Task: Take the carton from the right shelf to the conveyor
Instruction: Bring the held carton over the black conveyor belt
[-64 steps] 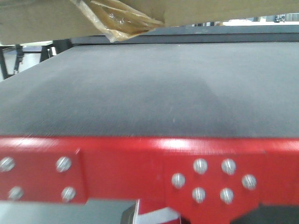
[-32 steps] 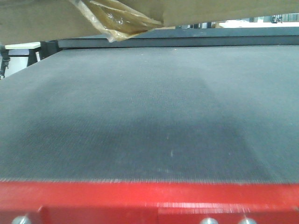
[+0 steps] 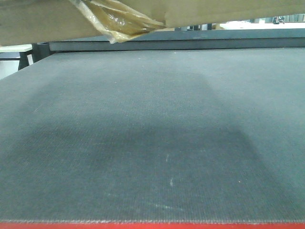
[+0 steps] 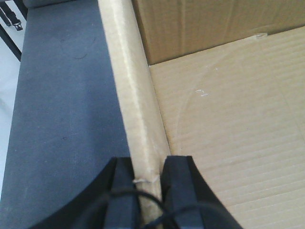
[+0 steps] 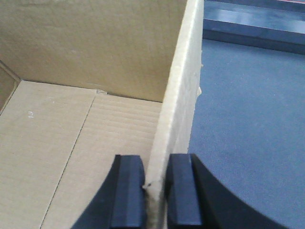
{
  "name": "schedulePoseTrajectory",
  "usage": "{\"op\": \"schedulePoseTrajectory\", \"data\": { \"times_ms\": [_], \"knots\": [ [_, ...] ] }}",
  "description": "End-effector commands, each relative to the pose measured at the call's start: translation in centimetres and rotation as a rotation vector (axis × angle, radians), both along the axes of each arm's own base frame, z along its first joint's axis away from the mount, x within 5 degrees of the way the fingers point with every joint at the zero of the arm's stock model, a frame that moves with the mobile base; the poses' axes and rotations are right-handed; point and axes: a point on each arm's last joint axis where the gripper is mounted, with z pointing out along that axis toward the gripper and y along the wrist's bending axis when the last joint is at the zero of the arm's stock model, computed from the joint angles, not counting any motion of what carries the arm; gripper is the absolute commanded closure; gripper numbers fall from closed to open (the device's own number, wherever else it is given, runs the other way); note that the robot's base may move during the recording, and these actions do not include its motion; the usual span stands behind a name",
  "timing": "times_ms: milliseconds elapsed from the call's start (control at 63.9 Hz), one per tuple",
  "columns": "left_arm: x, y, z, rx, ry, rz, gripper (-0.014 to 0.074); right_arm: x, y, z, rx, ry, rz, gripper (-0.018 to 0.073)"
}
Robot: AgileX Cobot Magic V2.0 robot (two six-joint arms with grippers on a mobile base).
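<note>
Okay, the open-topped brown corrugated cardboard carton (image 3: 43, 21) sits along the top edge of the front view, only its underside showing. It is clear of the dark grey textured conveyor belt (image 3: 152, 133), which fills almost the whole frame below. The belt's far dark metal rail (image 3: 190, 44) is visible under the carton at upper centre and right. A crumpled yellowish strip of packing tape (image 3: 121, 21) hangs from the carton bottom at upper centre-left, and a broad shadow lies on the belt in mid frame. A thin red frame edge (image 3: 152, 226) runs along the very bottom. In the left wrist view the black two-fingered left gripper (image 4: 148, 183) is at bottom centre, clamped on the taped top edge of one carton side wall (image 4: 136, 95). One finger (image 4: 125, 191) is on the outside and the other on the inside, both pressed against the cardboard. That wall runs from the gripper up to the top of the frame, with the carton floor (image 4: 238, 119) to the right and belt (image 4: 66, 109) to the left. In the right wrist view the black two-fingered right gripper (image 5: 153, 188), also at bottom centre, pinches the opposite side wall (image 5: 178, 95) the same way, fingers tight on either face of the edge. Here the carton interior (image 5: 95, 47) is at left and belt (image 5: 248, 119) at right. The inside of the carton shows bare cardboard only. From the wrist views I cannot tell whether the carton base touches the belt.
</note>
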Motion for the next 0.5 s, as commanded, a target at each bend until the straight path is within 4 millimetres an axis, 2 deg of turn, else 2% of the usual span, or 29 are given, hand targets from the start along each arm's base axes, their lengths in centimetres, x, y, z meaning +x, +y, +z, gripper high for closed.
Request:
{"op": "schedulePoseTrajectory", "data": {
  "times_ms": [0, 485],
  "knots": [
    [-0.18, 0.51, 0.70, 0.032, -0.056, 0.012, 0.0613, -0.50, -0.16, 0.85, 0.028, -0.055, 0.019, 0.0629],
    [-0.18, 0.51, 0.70, 0.032, -0.056, 0.012, 0.0613, -0.50, -0.16, 0.85, 0.028, -0.055, 0.019, 0.0629]
  ]
}}
